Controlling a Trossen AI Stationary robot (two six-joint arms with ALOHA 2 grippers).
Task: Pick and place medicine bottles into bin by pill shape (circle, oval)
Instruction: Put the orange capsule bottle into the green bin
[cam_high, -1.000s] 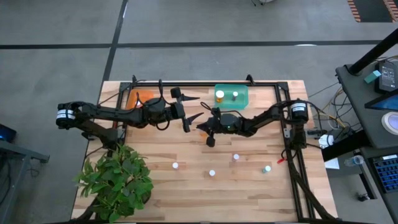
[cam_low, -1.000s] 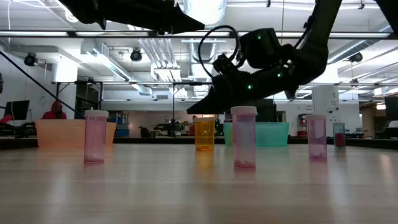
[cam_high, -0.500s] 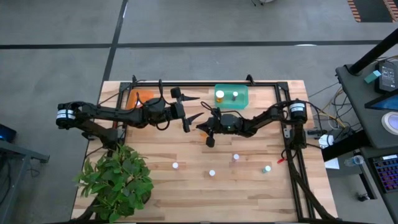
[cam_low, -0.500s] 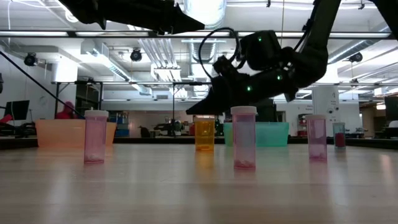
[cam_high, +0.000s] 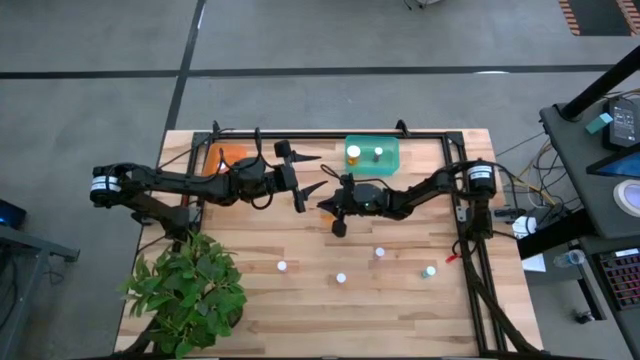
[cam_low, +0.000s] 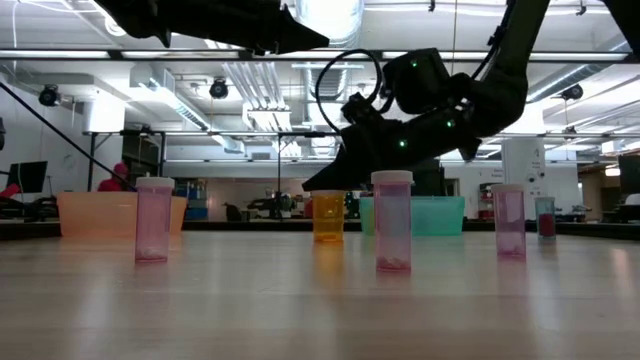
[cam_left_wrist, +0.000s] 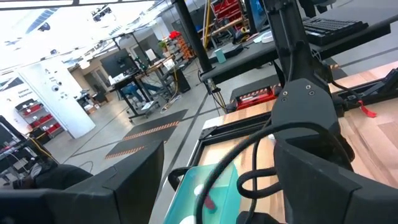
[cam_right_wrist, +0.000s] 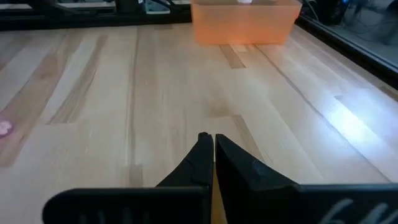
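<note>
The orange bin at the far left of the surface is mostly covered by the left arm in the high view, and its contents cannot be made out. The pill shapes inside the bottles are too small to tell in any view. The left jaws hang well above the surface near its middle, spread wide with nothing between them; in the left wrist view the dark fingers fill the lower frame with part of the green bin showing between them. The right jaws are pressed together and empty, tips pointing toward the orange bin across bare wood; in the low view they sit just above an orange bottle, though whether they touch it cannot be told. Two white-capped bottles stand inside the green bin at the far edge. Four more bottles stand spread along the near half of the surface, well apart from both jaws. A leafy plant occupies the near left corner.
</note>
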